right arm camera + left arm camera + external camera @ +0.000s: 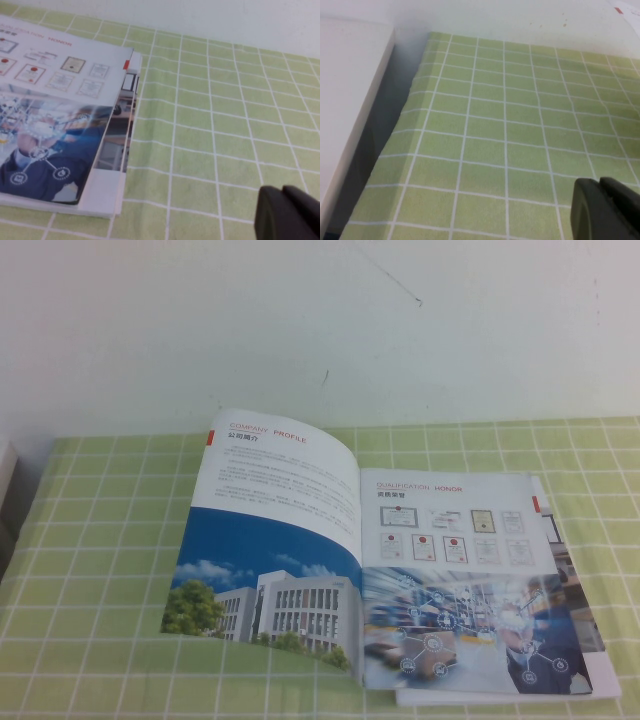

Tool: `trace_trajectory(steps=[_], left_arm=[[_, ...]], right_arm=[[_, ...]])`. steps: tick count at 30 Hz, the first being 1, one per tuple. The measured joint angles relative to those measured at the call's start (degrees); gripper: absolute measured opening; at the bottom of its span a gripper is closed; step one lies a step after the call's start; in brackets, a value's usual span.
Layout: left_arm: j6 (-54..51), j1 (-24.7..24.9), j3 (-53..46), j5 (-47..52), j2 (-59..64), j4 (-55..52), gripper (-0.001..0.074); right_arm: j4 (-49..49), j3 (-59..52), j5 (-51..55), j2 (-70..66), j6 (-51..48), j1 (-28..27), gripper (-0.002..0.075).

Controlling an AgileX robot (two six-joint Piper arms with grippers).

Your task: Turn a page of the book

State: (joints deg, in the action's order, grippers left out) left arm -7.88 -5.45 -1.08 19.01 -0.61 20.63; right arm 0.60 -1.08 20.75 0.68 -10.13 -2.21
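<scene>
Right gripper (287, 212), nearest my lens, hovers over the mat (210, 125) beside the page's (55, 115) free edge; finger state I cannot tell. Book (370, 560) lies open, spine running away from me. Left gripper (605, 210) sits farther off, state likewise unclear.

1x thin glossy brochure book (400, 570), lying open on the bench (100, 570) with its green grid-pattern cloth. 2x pages facing up. 2x dark pincers: left pincer (607, 207) over bare cloth, right pincer (287, 212) right of the book. 1x white slab (345, 100) at far left.
</scene>
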Motion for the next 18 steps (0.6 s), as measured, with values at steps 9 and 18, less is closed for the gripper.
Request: trace_trajectory(steps=[9, 18], left_arm=[[0.0, 0.0, -0.19, -1.51, 0.0, 0.62, -0.0003], [0.0, 0.0, -0.19, -1.51, 0.0, 0.27, -0.0003]], right_arm=[[-3.12, 0.0, 0.0, 0.0, 0.35, 0.0, -0.0004], [-3.16, 0.0, 0.0, 0.0, 0.35, 0.0, -0.0004]])
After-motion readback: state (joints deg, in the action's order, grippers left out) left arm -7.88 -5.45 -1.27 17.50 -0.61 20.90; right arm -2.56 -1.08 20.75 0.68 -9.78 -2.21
